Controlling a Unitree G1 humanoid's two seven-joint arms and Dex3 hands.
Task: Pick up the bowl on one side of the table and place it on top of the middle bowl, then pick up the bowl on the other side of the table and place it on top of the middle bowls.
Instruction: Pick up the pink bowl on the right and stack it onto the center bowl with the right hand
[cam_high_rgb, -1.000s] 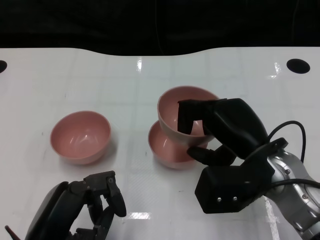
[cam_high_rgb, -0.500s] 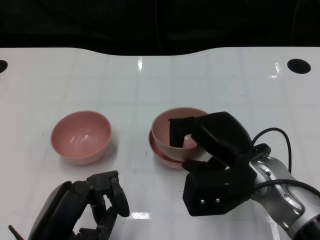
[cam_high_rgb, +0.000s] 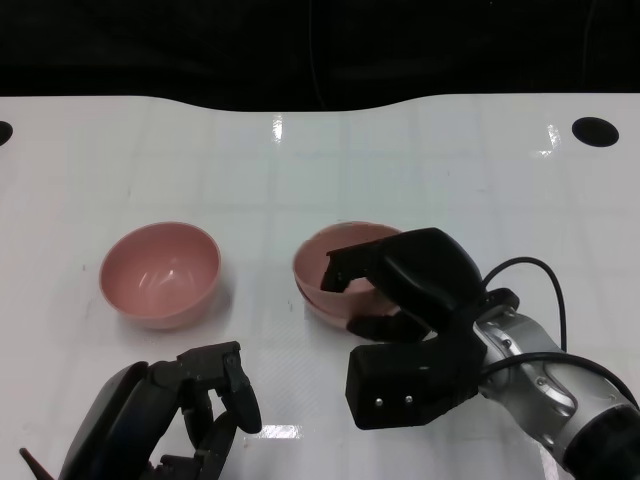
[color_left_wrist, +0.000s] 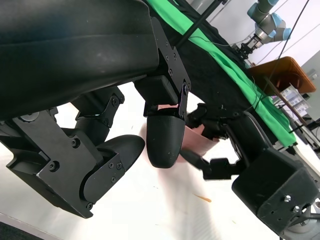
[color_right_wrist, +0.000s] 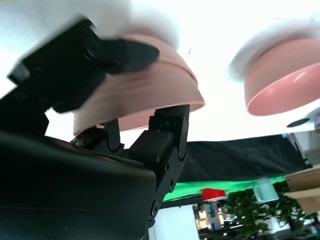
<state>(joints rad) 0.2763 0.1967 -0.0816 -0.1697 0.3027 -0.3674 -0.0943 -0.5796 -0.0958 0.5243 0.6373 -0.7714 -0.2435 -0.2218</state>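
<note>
Head view: right hand (cam_high_rgb: 395, 285) releases the upper bowl (cam_high_rgb: 322, 262) nested in the middle bowl (cam_high_rgb: 325, 305)

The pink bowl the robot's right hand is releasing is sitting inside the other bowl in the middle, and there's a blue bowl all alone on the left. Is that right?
Not quite. The lone bowl on the left is pink, not blue, as the head view shows. The rest holds: the right hand is releasing a pink bowl nested in the middle bowl.
</note>
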